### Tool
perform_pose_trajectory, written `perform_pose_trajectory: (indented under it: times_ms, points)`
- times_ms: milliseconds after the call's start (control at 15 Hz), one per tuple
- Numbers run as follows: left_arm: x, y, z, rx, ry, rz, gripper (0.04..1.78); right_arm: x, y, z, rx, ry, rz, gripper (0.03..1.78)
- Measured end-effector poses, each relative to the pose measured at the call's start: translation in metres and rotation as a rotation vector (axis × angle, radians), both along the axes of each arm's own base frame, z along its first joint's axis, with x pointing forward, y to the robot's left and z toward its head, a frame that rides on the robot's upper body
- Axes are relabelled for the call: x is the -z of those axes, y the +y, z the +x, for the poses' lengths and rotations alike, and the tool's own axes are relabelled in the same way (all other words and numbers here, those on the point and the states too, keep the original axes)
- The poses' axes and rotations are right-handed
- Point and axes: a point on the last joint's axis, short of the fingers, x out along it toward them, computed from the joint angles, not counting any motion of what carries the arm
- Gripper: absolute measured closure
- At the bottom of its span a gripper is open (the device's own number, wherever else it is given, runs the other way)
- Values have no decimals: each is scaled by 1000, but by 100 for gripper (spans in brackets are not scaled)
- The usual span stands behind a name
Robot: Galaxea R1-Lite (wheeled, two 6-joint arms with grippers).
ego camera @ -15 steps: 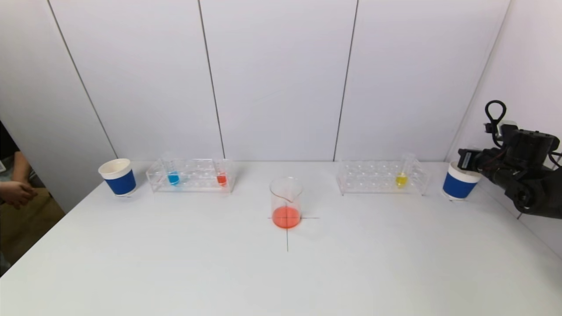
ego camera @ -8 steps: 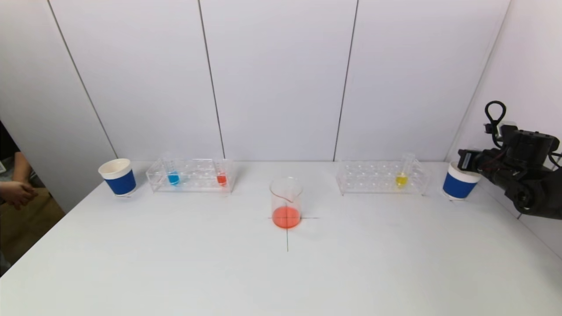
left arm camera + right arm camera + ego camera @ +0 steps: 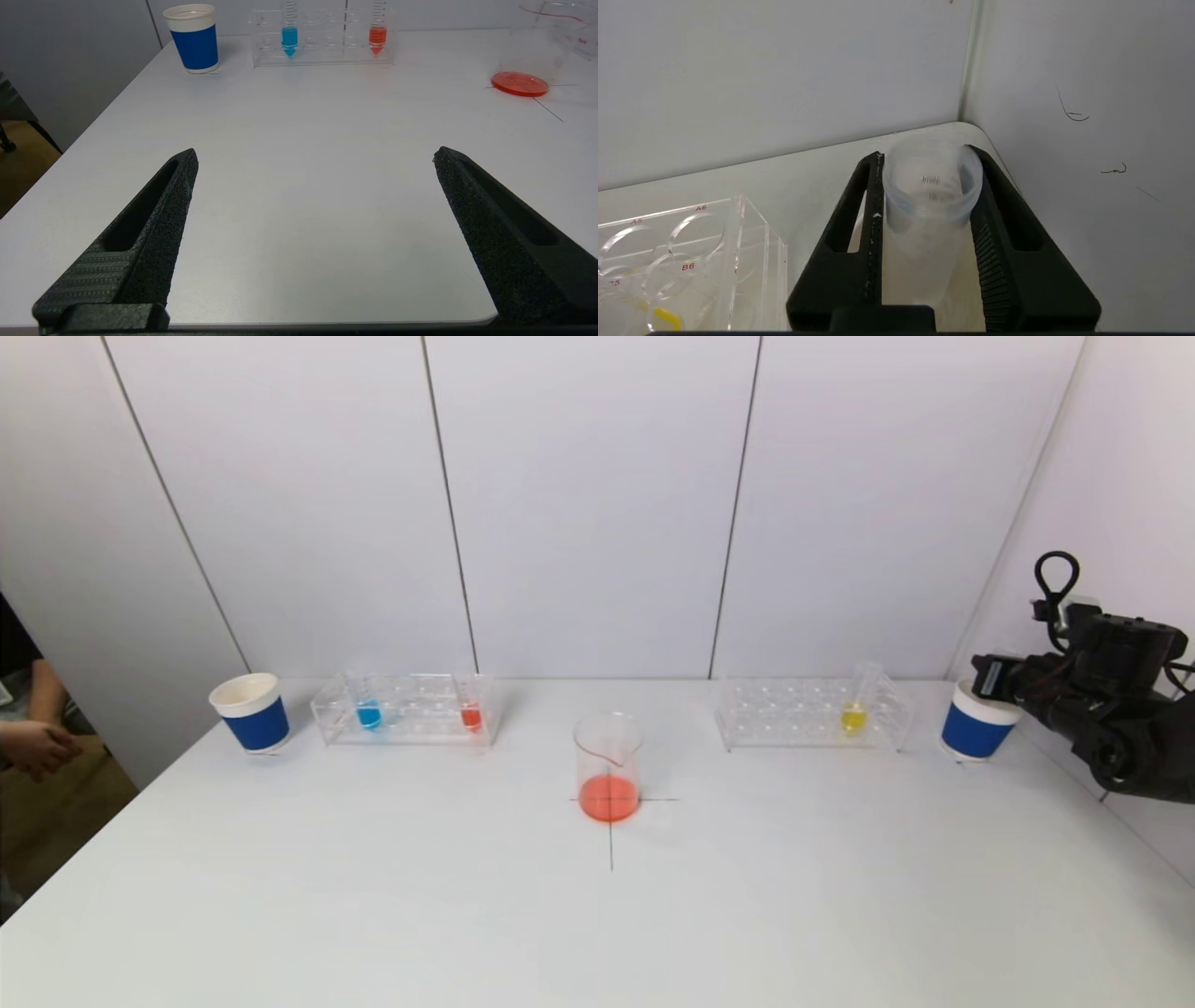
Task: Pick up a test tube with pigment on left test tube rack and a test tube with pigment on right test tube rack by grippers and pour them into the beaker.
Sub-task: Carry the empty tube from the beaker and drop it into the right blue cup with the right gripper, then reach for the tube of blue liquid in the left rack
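White table (image 3: 373, 896), same layout, orange already in your centre beaker (image 3: 608, 765). Left gripper (image 3: 313, 156) hangs wide open, empty. Right gripper (image 3: 924, 154), above the blue cup (image 3: 976, 728) at the beaker's 2 o'clock, has barely budged and is now letting go of the empty test tube (image 3: 929, 200), so I'd say drop-off's under way.

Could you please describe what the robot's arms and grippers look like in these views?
Both grippers are matte black. The left gripper has two long tapered fingers with grainy inner pads and slotted outer sides. The right gripper has the same wedge-shaped slotted fingers, with ribbed inner faces. The right arm is bulky and black, with a looped black cable on top.
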Motion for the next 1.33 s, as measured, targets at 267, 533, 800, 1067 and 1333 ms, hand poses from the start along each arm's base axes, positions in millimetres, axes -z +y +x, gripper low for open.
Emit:
perform_pose_trajectory:
  times_ms: [267, 533, 800, 1067, 1333]
  points:
    - [0, 0, 0, 0, 0, 0, 6, 0, 0, 0, 1, -1, 0, 60]
    - [0, 0, 0, 0, 0, 0, 6, 0, 0, 0, 1, -1, 0, 13]
    - [0, 0, 0, 0, 0, 0, 6, 0, -1, 0, 2, -1, 0, 4]
    - [0, 0, 0, 0, 0, 0, 6, -3, 0, -2, 2, -5, -1, 4]
    - [0, 0, 0, 0, 0, 0, 6, -21, 5, -14, -4, -28, 0, 4]
